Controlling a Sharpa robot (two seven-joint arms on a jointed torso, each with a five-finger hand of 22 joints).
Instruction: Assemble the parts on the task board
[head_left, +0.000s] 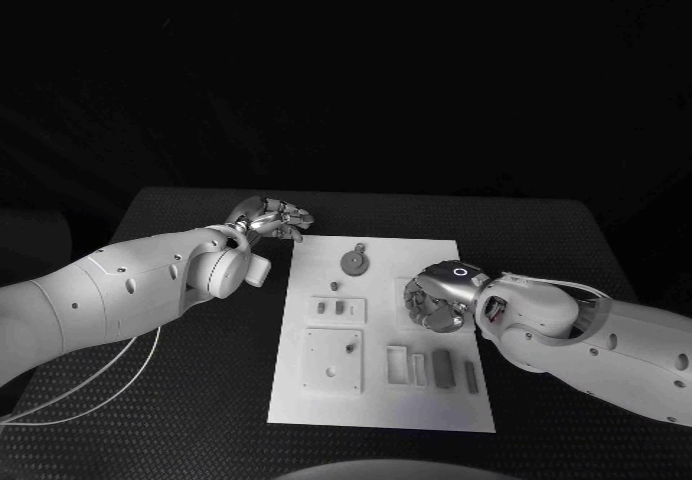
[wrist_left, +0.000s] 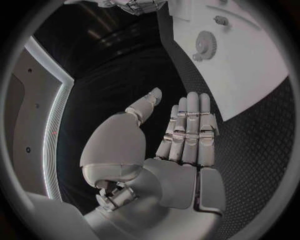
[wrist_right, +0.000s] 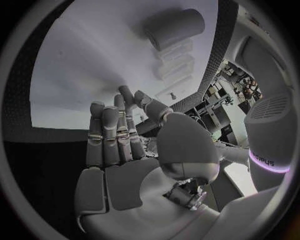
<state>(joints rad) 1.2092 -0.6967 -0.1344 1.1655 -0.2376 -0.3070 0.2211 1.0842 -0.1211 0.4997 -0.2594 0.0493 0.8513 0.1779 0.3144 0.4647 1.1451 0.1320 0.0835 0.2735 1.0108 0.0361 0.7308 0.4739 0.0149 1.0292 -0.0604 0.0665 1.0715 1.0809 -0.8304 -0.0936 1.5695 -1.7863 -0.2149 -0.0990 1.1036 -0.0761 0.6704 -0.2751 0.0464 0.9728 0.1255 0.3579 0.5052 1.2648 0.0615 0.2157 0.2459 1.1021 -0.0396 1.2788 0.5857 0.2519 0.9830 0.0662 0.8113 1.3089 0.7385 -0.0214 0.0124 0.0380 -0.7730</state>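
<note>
— Looking down from the head camera first: what sits on the task board (head_left: 378, 400)?
— A grey gear (head_left: 355, 262) near its far end, two small recessed blocks (head_left: 336, 311) below that, a larger square plate (head_left: 333, 361) toward the near left, and a row of slim parts (head_left: 433, 369) lying flat toward the near right. All lie on the white board, which rests on the black table (head_left: 577, 240).
— And the hands there?
— The left hand (head_left: 271, 217) is off the board, just beyond its far left corner, over the table. The right hand (head_left: 437, 299) hovers above the board's right side, palm down.
— Left wrist camera?
— The left hand (wrist_left: 181, 135) is flat, fingers straight and side by side, thumb apart, nothing in it. The gear (wrist_left: 204, 42) lies on the board (wrist_left: 250, 75) beyond it.
— Right wrist camera?
— The right hand (wrist_right: 125, 145) has its fingers curled in toward the thumb, holding nothing. A cylindrical part (wrist_right: 176, 27) lies on its side on the board (wrist_right: 81, 60) beyond the fingertips.
</note>
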